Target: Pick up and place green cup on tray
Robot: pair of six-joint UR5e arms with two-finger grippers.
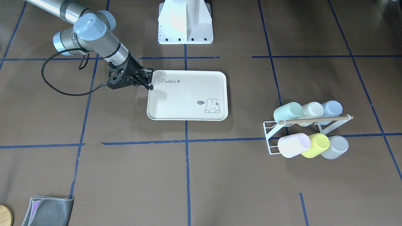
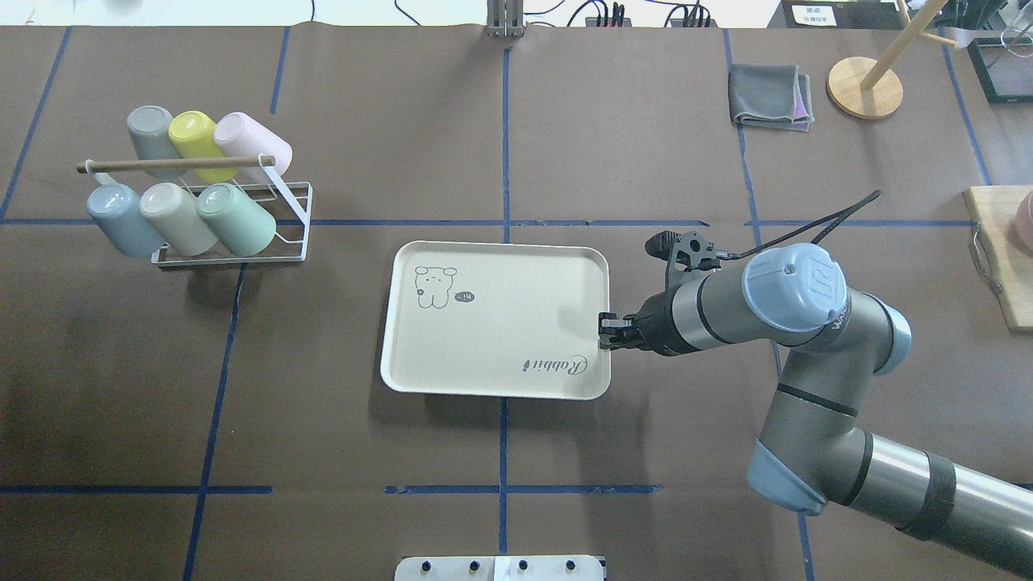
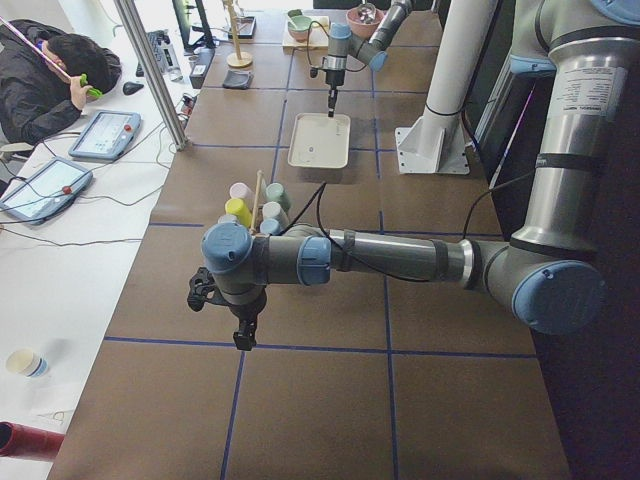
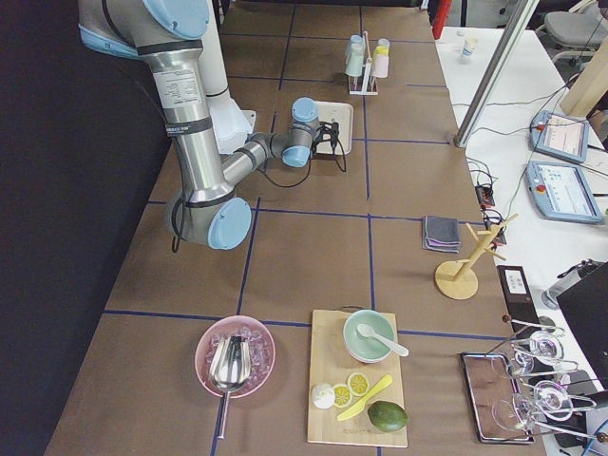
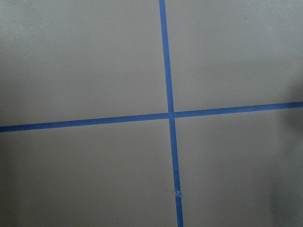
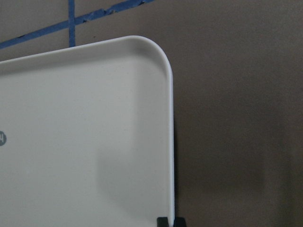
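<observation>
Just above the table [image 2: 646, 121], the tray [image 2: 500, 323] is held up, its rim pinched by the right gripper [image 2: 604, 331]; keep any move low and level. The green cup [image 2: 238, 219] rests on the rack [image 2: 300, 242], well apart; the left gripper [image 3: 243, 338] is wide open and empty.

The green cup [image 1: 287, 112] has a matt plastic finish, the tray [image 1: 182, 102] a smooth one with faint sheen. The rack [image 1: 269, 138] is white-coated wire, probably metal; its rod [image 1: 317, 119] is bare wood.
</observation>
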